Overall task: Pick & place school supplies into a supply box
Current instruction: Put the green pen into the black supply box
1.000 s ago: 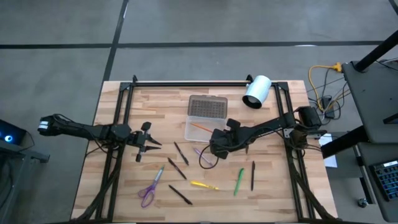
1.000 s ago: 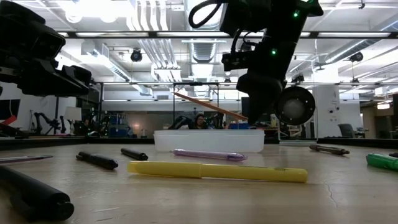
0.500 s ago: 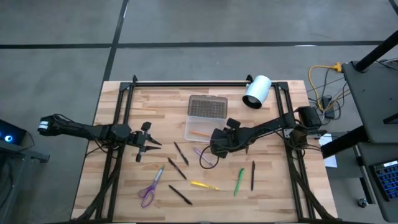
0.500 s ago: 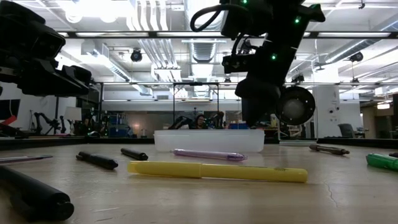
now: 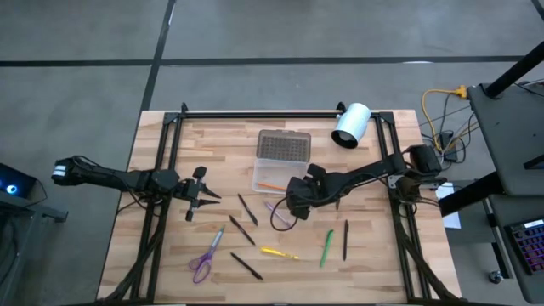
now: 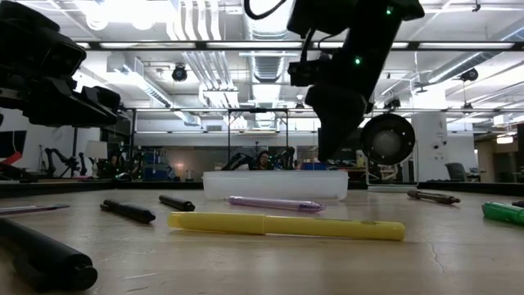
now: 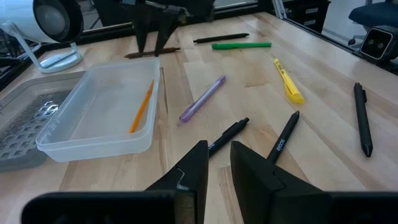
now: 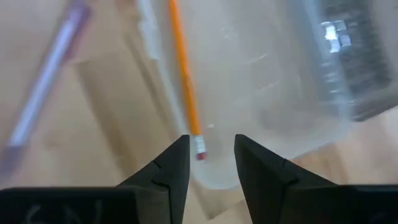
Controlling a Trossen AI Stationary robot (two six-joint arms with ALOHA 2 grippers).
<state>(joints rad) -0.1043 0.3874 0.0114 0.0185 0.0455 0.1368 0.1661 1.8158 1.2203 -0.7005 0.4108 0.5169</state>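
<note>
My right arm reaches in from the right edge toward the table's middle, its dark two-finger right gripper (image 5: 297,192) pointing down with fingers (image 8: 171,168) parted and nothing between them. My left arm stretches in from the left, its dark left gripper (image 5: 206,197) hovering, fingers (image 7: 189,174) slightly apart, holding nothing.
</note>
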